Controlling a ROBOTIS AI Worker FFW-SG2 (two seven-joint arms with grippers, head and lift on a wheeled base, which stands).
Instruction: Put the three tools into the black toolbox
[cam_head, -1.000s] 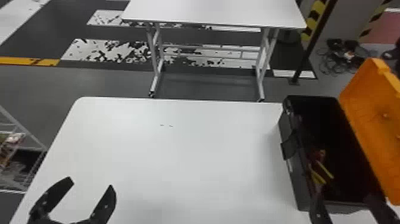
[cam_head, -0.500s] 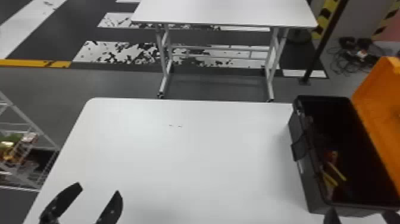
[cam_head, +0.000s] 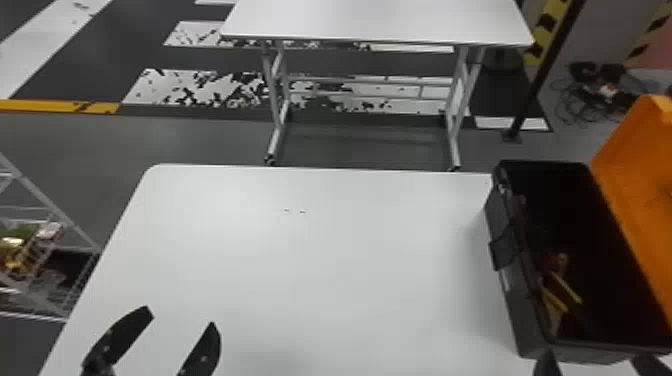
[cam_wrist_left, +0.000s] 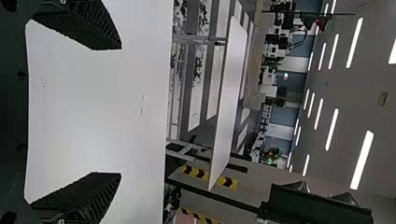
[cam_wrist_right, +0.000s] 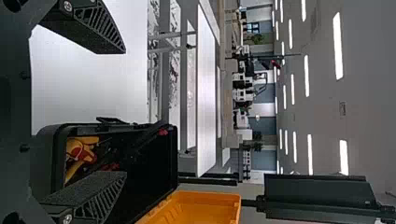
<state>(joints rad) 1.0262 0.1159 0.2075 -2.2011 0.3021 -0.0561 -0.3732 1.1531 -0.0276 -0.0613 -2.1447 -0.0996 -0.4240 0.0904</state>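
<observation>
My left hand (cam_head: 180, 321) and my right hand (cam_head: 596, 364) had the fingers apart; some tools (cam_head: 567, 287) lay inside the open black toolbox (cam_head: 524, 315) on the worktop (cam_head: 350, 260).

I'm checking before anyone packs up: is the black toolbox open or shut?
Open: its orange lid is tipped back, and tools show inside.

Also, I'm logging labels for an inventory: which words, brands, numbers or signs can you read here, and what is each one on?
No word, brand, number or lettered sign can be read.
Black toolbox, outer side: a small pale patch, too small to read.
Near white table: two tiny dark marks, too small to tell whether they are print.
Yellow-and-black stripes beyond the toolbox: a pattern, with no readable words.
</observation>
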